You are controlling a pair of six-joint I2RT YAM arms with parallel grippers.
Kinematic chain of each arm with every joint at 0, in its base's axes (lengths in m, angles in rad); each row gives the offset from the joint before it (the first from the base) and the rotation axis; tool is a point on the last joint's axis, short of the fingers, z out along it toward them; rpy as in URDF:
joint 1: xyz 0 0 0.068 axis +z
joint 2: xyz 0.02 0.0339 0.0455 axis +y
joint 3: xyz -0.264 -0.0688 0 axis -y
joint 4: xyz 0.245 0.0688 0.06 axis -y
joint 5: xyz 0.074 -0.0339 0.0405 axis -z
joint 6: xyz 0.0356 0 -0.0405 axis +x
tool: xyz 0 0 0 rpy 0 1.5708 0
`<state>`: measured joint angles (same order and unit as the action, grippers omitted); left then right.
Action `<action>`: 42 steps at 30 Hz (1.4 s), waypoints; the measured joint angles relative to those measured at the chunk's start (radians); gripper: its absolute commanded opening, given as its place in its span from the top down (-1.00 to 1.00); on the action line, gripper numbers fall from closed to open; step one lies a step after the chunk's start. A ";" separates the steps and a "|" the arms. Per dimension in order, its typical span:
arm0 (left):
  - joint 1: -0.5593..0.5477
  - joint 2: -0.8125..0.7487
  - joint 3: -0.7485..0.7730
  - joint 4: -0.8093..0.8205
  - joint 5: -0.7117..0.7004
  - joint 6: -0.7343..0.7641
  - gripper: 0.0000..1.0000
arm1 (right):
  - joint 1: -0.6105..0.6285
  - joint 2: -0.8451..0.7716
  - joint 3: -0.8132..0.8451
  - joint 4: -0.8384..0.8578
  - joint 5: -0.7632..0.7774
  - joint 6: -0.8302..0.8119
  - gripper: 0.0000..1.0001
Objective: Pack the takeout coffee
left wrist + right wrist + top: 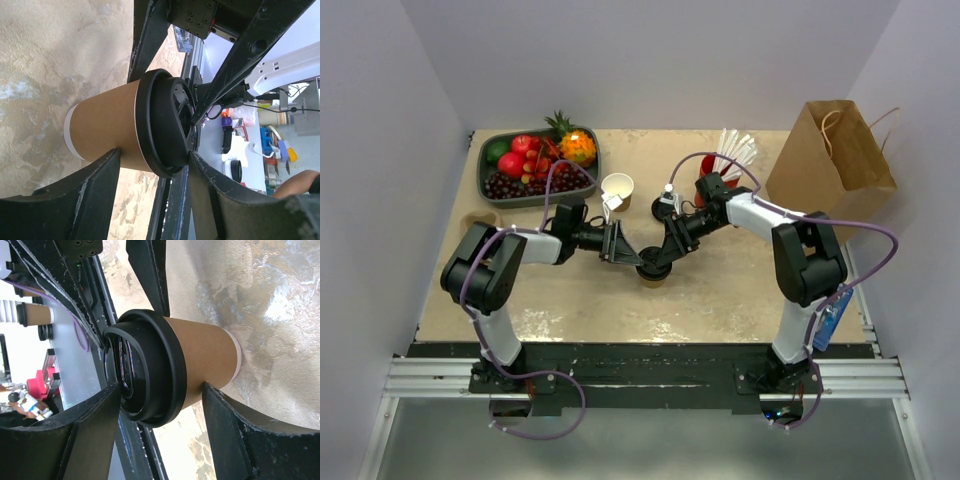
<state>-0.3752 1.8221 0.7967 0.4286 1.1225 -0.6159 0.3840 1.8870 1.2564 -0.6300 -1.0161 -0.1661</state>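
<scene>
The takeout coffee (653, 272), a tan paper cup with a black lid, stands upright mid-table between both arms. My left gripper (632, 256) reaches it from the left. In the left wrist view the coffee (107, 125) sits between that gripper's (152, 155) fingers, one tip on the tan wall and the other on the lid top. My right gripper (666, 258) comes from the right. In the right wrist view it (160, 387) holds the coffee (205, 355) the same way, one finger on the lid and one on the wall.
An open lidless paper cup (617, 187) stands behind the left gripper. A red cup with white straws (720, 168) and a brown paper bag (830, 160) are at the back right. A dark fruit tray (483, 170) sits back left.
</scene>
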 measured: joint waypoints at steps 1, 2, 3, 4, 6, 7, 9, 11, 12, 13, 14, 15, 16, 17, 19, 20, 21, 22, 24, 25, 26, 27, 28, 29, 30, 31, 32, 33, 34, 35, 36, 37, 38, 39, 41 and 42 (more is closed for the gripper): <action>0.002 0.002 0.000 -0.001 0.000 0.000 -0.12 | -0.001 0.002 0.000 0.001 -0.003 0.000 -0.31; 0.003 0.005 0.002 -0.003 0.002 0.000 -0.11 | -0.002 0.005 0.000 0.002 -0.006 0.000 -0.31; 0.005 0.008 0.004 -0.005 0.005 0.000 -0.11 | -0.002 0.005 0.000 0.002 -0.008 0.000 -0.31; 0.008 0.011 0.006 -0.008 0.008 0.000 -0.09 | -0.003 0.006 0.000 0.002 -0.009 0.001 -0.31; 0.013 0.020 0.012 -0.019 0.018 0.000 -0.08 | -0.003 0.007 -0.002 0.003 -0.014 0.002 -0.31; 0.014 0.024 0.017 -0.029 0.024 0.001 -0.08 | -0.003 0.008 -0.002 0.002 -0.016 0.002 -0.31; 0.015 0.030 0.026 -0.048 0.032 0.008 -0.08 | -0.003 0.011 -0.002 0.002 -0.019 0.002 -0.31; 0.015 0.030 0.027 -0.059 0.031 0.011 -0.08 | -0.003 0.012 -0.003 0.003 -0.019 0.002 -0.31; 0.015 0.030 0.026 -0.060 0.031 0.014 -0.08 | -0.003 0.012 -0.004 0.003 -0.019 0.002 -0.31; 0.015 0.030 0.024 -0.059 0.029 0.017 -0.08 | -0.003 0.012 -0.005 0.005 -0.019 0.002 -0.31; 0.015 0.030 0.018 -0.059 0.025 0.017 -0.08 | -0.003 0.012 -0.006 0.007 -0.018 0.002 -0.30; 0.016 0.032 0.013 -0.056 0.024 0.014 -0.07 | -0.003 0.012 -0.010 0.011 -0.019 0.003 -0.30; 0.016 0.033 0.012 -0.054 0.024 0.013 -0.07 | -0.003 0.013 -0.013 0.016 -0.019 0.005 -0.30; 0.016 0.034 0.012 -0.053 0.023 0.014 -0.07 | -0.003 0.014 -0.013 0.018 -0.019 0.008 -0.30; 0.016 0.038 0.011 -0.053 0.023 0.013 -0.07 | -0.004 0.016 -0.013 0.019 -0.021 0.009 -0.30; 0.016 0.039 0.011 -0.051 0.023 0.013 -0.07 | -0.004 0.017 -0.013 0.019 -0.023 0.009 -0.30; 0.016 0.040 0.011 -0.050 0.023 0.011 -0.08 | -0.005 0.018 -0.013 0.020 -0.023 0.010 -0.30; 0.016 0.042 0.011 -0.047 0.025 0.008 -0.11 | -0.005 0.018 -0.013 0.021 -0.024 0.010 -0.32; 0.016 0.042 0.011 -0.035 0.032 0.007 -0.18 | -0.005 0.018 -0.013 0.020 -0.029 0.008 -0.34; 0.016 0.040 0.011 -0.022 0.039 0.007 -0.19 | -0.005 0.018 -0.013 0.020 -0.032 0.007 -0.38; 0.016 0.039 0.011 -0.014 0.043 0.007 -0.21 | -0.005 0.018 -0.013 0.020 -0.035 0.004 -0.40; 0.016 0.039 0.009 -0.006 0.043 0.006 -0.23 | -0.006 0.018 -0.013 0.020 -0.039 0.001 -0.43; 0.016 0.036 0.007 0.003 0.043 0.007 -0.25 | -0.006 0.018 -0.013 0.020 -0.042 -0.005 -0.46; 0.015 0.034 0.005 0.010 0.040 0.007 -0.26 | -0.006 0.018 -0.013 0.020 -0.043 -0.013 -0.48; 0.015 0.033 0.004 0.014 0.039 0.008 -0.28 | -0.006 0.018 -0.013 0.019 -0.045 -0.018 -0.50; 0.015 0.031 0.003 0.016 0.037 0.008 -0.29 | -0.006 0.018 -0.013 0.017 -0.048 -0.026 -0.51; 0.015 0.029 0.003 0.018 0.035 0.011 -0.31 | -0.006 0.018 -0.013 0.015 -0.050 -0.034 -0.53; 0.015 0.027 0.003 0.018 0.033 0.016 -0.33 | -0.006 0.018 -0.011 0.010 -0.052 -0.040 -0.54; 0.015 0.025 0.003 0.019 0.030 0.019 -0.33 | -0.006 0.018 -0.008 0.003 -0.055 -0.048 -0.54; 0.015 0.022 0.002 0.019 0.027 0.026 -0.33 | -0.006 0.018 -0.003 -0.005 -0.057 -0.056 -0.56; 0.016 0.019 0.002 0.018 0.023 0.029 -0.33 | -0.006 0.020 0.002 -0.012 -0.060 -0.063 -0.57; 0.016 0.018 0.002 0.019 0.022 0.033 -0.33 | -0.006 0.024 0.009 -0.017 -0.066 -0.068 -0.57; 0.016 0.016 0.002 0.019 0.021 0.034 -0.33 | -0.007 0.032 0.016 -0.021 -0.072 -0.073 -0.57; 0.017 0.016 0.002 0.019 0.020 0.033 -0.33 | -0.009 0.040 0.025 -0.028 -0.079 -0.079 -0.58; 0.017 0.016 0.002 0.019 0.018 0.033 -0.33 | -0.013 0.058 0.040 -0.040 -0.097 -0.086 -0.58; 0.017 0.016 0.002 0.019 0.018 0.033 -0.33 | -0.017 0.066 0.047 -0.045 -0.106 -0.089 -0.58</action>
<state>-0.3584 1.8385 0.7986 0.4473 1.1404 -0.5831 0.3668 1.9530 1.3033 -0.6750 -1.1225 -0.2546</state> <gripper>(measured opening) 0.668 0.789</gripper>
